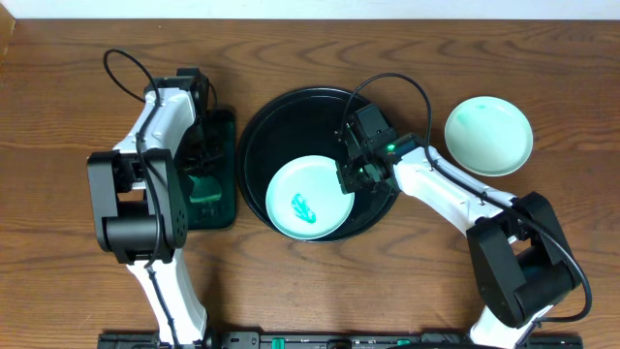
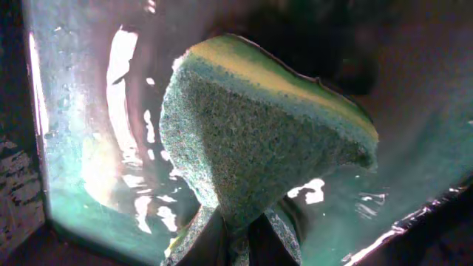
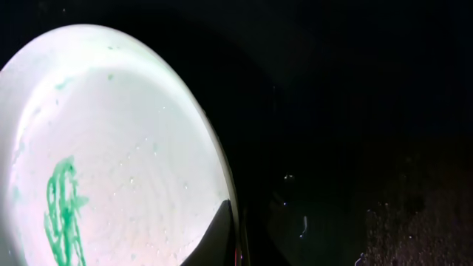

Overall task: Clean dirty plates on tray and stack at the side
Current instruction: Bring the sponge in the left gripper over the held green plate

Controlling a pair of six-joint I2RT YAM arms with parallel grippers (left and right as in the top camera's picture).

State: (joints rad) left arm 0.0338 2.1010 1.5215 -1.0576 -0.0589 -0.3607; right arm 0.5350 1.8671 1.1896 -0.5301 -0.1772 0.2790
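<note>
Close in, under the left wrist: left gripper (image 2: 235,240) clenched on a yellow-backed green scouring sponge (image 2: 259,140), finger bases cut off by the lower edge, bright glare blurring the green tray (image 2: 66,185) beneath. Under the right wrist: two dark fingertips (image 3: 222,233) in sight, set on either side of the rim of the white plate (image 3: 111,148); plate cropped at left and bottom, surroundings lost in black gloss. From overhead: right gripper (image 1: 351,176) closed tight on that plate's right rim, underside of the grip hidden by the wrist. White plate lying in the near part of the round black tray (image 1: 281,116), marked mid-face with a teal-green smear (image 1: 304,206). Left gripper mostly masked from above by its own arm, over the green tray. Farther right, off the black tray and well apart: a pale turquoise plate (image 1: 489,136) resting on the brown wood-grain desk (image 1: 58,116). Pale strip along the far desk edge, too thin to identify
</note>
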